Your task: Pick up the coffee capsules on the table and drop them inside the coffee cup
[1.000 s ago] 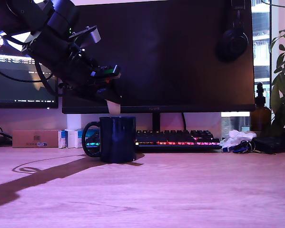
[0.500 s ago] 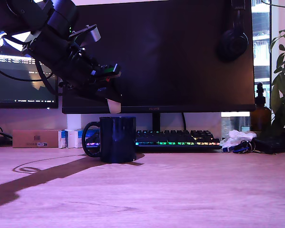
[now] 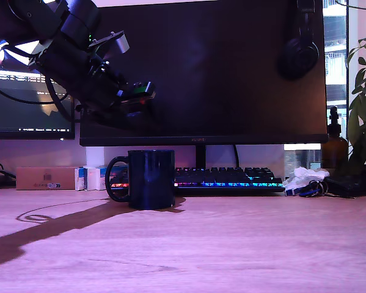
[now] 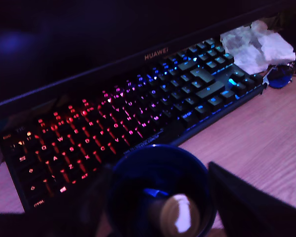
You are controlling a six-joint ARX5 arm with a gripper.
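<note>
- Exterior view: the gripper [image 3: 140, 116] hangs above the navy coffee cup [image 3: 151, 179], apart from its rim; its tips melt into the dark monitor [image 3: 231, 67] behind, so from here I cannot tell how the jaws stand, and nothing pale shows between them; the cup stands on the wooden table [image 3: 231, 244] in front of the backlit keyboard [image 3: 222, 178], handle toward the exterior view's left; a brown glass bottle [image 3: 334, 146] stands well apart at the exterior view's right.
- Wrist view: the camera looks down into the cup [image 4: 157, 170]; the cream-white capsule [image 4: 180, 215] lies inside, just beside a blue glint of light; the two dark fingers [image 4: 246, 207] stand spread either side of the cup, pinching nothing; crumpled white tissue [image 4: 259, 44] lies past the keyboard's [image 4: 113, 128] end.
- Step in hand, as I judge it: the drop of the cream capsule into the cup is made; one pod is seen in it.
- Next move, by my reckoning: lift the spread jaws straight up clear of the rim without knocking the cup; no capsule shows on the table, so the task looks close to done.
</note>
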